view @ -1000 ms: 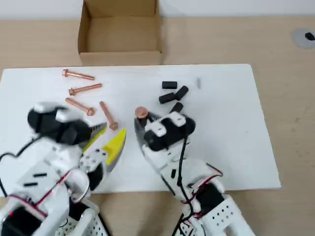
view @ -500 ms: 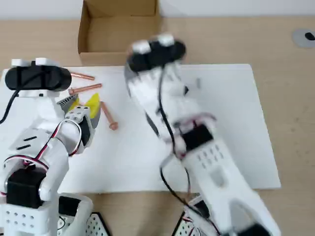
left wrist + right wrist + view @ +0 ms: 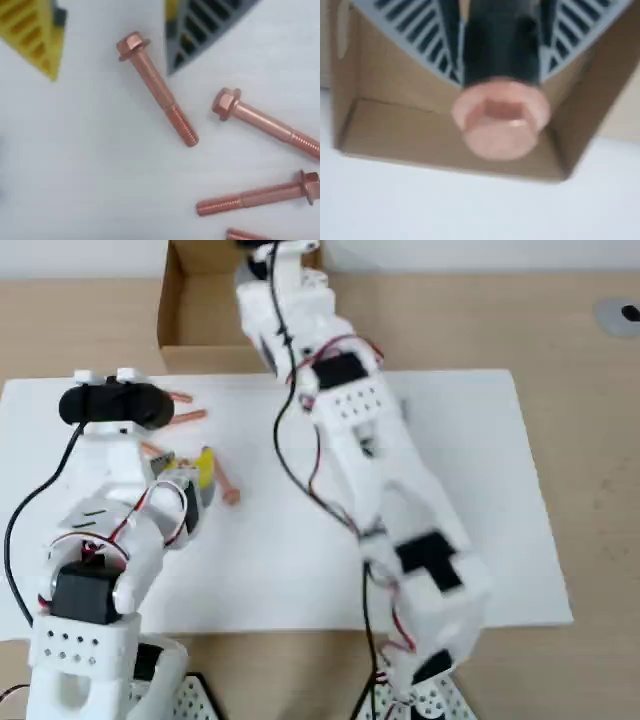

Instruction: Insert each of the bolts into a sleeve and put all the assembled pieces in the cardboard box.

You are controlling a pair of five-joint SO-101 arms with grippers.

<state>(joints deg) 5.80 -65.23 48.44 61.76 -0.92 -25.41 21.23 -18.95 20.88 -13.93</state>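
**Assembled piece (image 3: pixel 500 117), a copper hex-head bolt in a black sleeve, arrives at the open brown cardboard box (image 3: pixel 172 310)**

A second ago the right arm was low over the white sheet (image 3: pixel 480 490), well short of the cardboard box, with the bolt head showing at its tip. It has since swung out and stretched, and the right gripper (image 3: pixel 501 79) now hangs at the box's opening. Its grey ribbed fingers (image 3: pixel 410 35) are clamped on the black sleeve. The bolt head sticks out past the fingertips, with the box's inner walls behind it.

The left arm has moved too. It has shifted only a little, staying close to the loose copper bolts (image 3: pixel 188 417), which lie on the sheet just in front of the box. The left gripper (image 3: pixel 111 72) has its yellow and grey fingers apart, one on each side of the head of the nearest bolt (image 3: pixel 155 92), and not closed on it.

By the look of it, the assembled piece is ready to be dropped, provided it hangs inside the box's walls when the fingers part. The loose copper bolts have no sleeves yet, so most of the task remains. The left gripper seems lined up for the next pick.
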